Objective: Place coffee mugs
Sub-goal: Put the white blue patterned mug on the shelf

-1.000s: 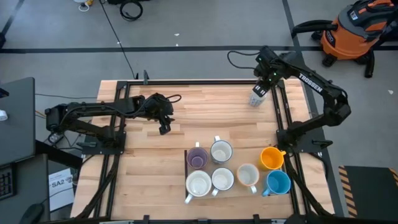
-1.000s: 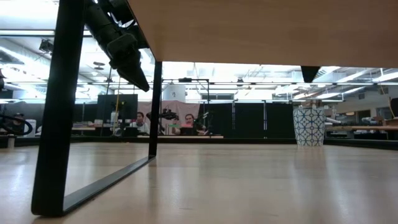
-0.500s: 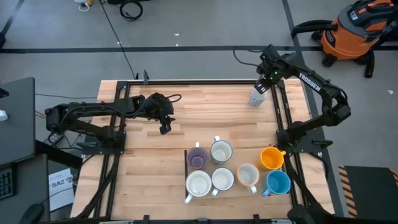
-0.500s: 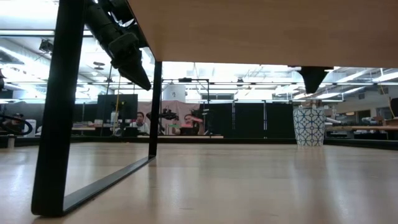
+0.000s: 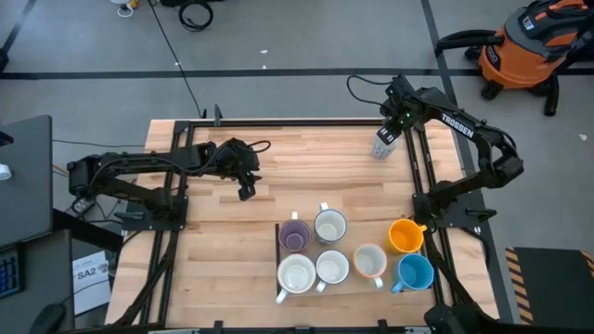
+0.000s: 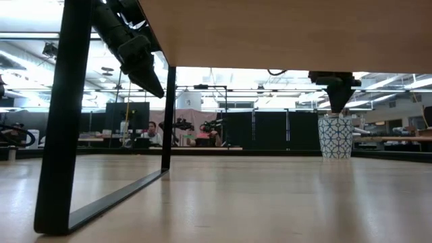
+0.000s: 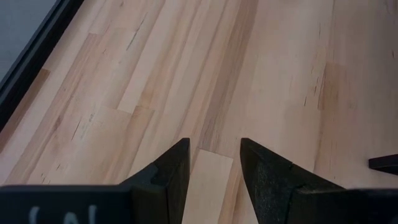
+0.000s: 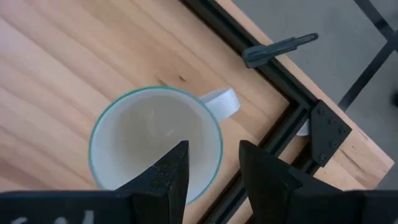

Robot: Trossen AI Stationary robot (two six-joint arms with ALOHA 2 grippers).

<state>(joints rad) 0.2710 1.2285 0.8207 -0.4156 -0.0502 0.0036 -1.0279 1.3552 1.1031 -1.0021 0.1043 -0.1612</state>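
So the right gripper (image 5: 394,125) is hovering right over the patterned mug (image 5: 383,146) at the far right corner of the wooden table (image 5: 306,167), fingers spread apart with nothing between them. The mug's round, upright, pale inside with a teal rim and lattice print. Left gripper (image 5: 246,190) sits parted over bare planks, and seven other mugs (image 5: 330,225) are clustered along the near edge.
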